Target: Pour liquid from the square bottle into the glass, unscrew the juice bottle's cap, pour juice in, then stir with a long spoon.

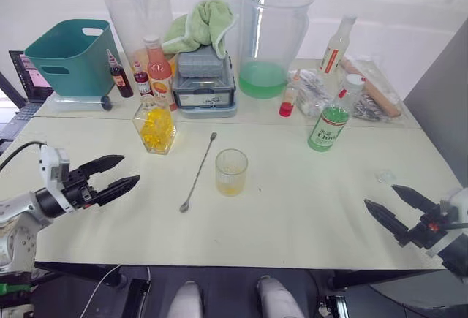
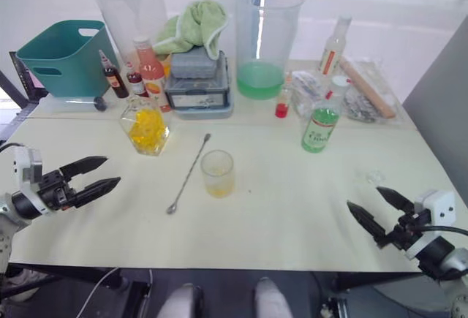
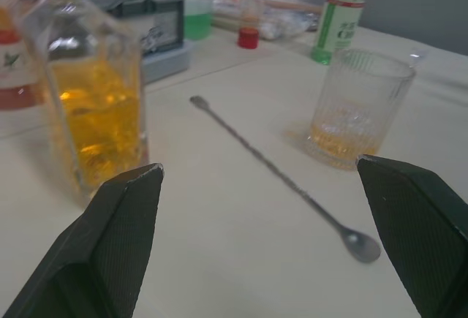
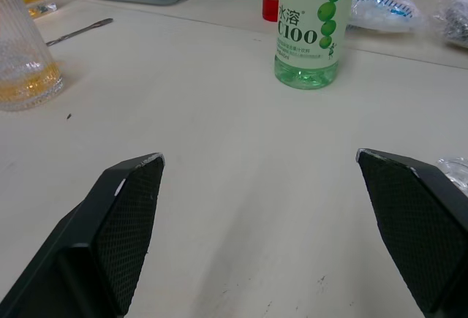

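The square bottle with yellow contents stands left of centre on the table. The ribbed glass sits at mid-table holding a little yellow liquid. Between them the long spoon lies flat, bowl toward me. Back right stands the juice bottle of green liquid, with its white cap on. My left gripper is open above the table's left edge, pointing at the bottle and the glass. My right gripper is open near the front right corner, facing the juice bottle. Both hold nothing.
Along the back stand a teal basket, two big clear pitchers, one with green liquid, a grey box under a green cloth, an orange-pink bottle and small dark bottles. A small clear object lies near my right gripper.
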Controlling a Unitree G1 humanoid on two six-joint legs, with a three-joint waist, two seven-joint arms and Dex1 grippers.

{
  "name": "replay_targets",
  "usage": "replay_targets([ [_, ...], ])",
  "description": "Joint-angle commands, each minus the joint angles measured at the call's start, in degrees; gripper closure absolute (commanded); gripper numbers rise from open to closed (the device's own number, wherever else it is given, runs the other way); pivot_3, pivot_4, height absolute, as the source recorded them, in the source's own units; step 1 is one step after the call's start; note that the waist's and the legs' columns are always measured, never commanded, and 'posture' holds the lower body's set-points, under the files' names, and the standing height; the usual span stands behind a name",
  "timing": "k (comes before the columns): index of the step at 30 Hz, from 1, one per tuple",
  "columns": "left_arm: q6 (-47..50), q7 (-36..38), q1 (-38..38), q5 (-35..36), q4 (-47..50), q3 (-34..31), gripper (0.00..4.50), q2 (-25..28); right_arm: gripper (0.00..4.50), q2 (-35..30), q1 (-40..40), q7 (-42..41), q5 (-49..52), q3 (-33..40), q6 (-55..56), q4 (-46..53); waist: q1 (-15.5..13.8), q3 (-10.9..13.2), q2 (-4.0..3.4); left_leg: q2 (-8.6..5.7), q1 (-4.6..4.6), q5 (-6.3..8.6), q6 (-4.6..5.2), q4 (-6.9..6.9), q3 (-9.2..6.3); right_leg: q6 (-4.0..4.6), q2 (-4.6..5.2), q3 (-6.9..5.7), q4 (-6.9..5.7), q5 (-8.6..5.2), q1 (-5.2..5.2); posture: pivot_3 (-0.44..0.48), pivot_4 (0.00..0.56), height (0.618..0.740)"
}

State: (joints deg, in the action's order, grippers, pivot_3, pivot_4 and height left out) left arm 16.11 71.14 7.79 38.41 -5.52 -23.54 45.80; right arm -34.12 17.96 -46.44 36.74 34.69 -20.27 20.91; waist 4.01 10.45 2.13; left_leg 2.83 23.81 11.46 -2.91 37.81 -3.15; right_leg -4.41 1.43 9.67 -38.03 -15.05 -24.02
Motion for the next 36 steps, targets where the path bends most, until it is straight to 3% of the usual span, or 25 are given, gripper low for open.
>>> replay_targets([
  [1, 0.6, 0.8, 3.3, 2.1, 3.6, 0.4, 0.03, 0.2, 0.00, 0.4, -1.7, 4.3, 1.7, 0.1, -1.2, 5.2, 0.2, 0.0, 0.00, 0.02, 0.00, 0.00, 0.00, 0.00, 0.00, 0.00, -0.02, 0.00, -0.01, 0.00, 0.00, 0.000, 0.150, 0.728],
  [5, 2.1, -0.3, 6.0, 3.0, 5.5, 1.2, 0.03, -0.7, 0.00, 0.5, -9.8, 8.5, 1.2, -3.9, -3.0, 2.7, 0.5, 0.0, 0.00, 0.03, -0.05, 0.00, 0.00, 0.00, 0.03, 0.01, -0.02, 0.01, -0.01, 0.01, 0.02, 0.000, 0.150, 0.728],
  [10, 4.5, -2.0, 3.6, 5.3, 11.9, 0.9, 0.03, -1.8, 0.00, -0.3, -21.8, 12.8, -3.6, -7.3, -1.6, -6.5, 0.2, 0.0, -0.01, 0.01, 0.00, 0.00, 0.01, -0.04, 0.02, 0.02, -0.01, 0.02, 0.01, 0.01, -0.02, 0.000, 0.150, 0.728],
  [15, 9.0, -4.7, 1.5, 9.2, 16.2, -1.0, 0.03, -1.5, 0.00, -3.4, -31.3, 10.8, -5.0, -10.1, -1.6, -15.0, 0.0, 0.0, -0.01, 0.01, 0.03, 0.01, 0.02, -0.05, -0.02, 0.02, -0.02, 0.04, 0.01, 0.02, -0.02, 0.000, 0.150, 0.728],
  [18, 9.8, -5.8, -0.6, 9.9, 19.0, -1.7, 0.03, -1.8, 0.00, -4.2, -41.5, 8.6, -6.5, -13.4, -0.7, -24.6, 0.4, 0.0, -0.02, 0.00, -0.01, 0.00, 0.02, -0.04, 0.02, 0.00, -0.01, 0.05, 0.03, 0.04, 0.01, 0.000, 0.150, 0.728],
  [31, 6.3, -9.5, -2.5, 5.7, 21.7, 0.5, 0.03, -3.4, 0.00, -3.4, -68.7, -0.7, -16.6, -22.0, 12.1, -61.4, 1.6, 0.0, -0.05, -0.03, 0.05, 0.02, 0.04, -0.09, -0.02, 0.38, -0.02, 0.06, 0.07, 0.26, -0.02, 0.000, 0.150, 0.728],
  [36, 3.8, -9.9, -3.7, 3.8, 21.9, 0.4, 0.03, -4.4, 0.00, -2.6, -73.8, -3.1, -18.1, -22.7, 15.4, -69.0, 1.8, 0.0, -0.06, -0.02, 0.04, 0.02, 0.05, -0.14, -0.03, 0.41, -0.02, 0.06, 0.07, 0.27, -0.03, 0.000, 0.150, 0.728],
])
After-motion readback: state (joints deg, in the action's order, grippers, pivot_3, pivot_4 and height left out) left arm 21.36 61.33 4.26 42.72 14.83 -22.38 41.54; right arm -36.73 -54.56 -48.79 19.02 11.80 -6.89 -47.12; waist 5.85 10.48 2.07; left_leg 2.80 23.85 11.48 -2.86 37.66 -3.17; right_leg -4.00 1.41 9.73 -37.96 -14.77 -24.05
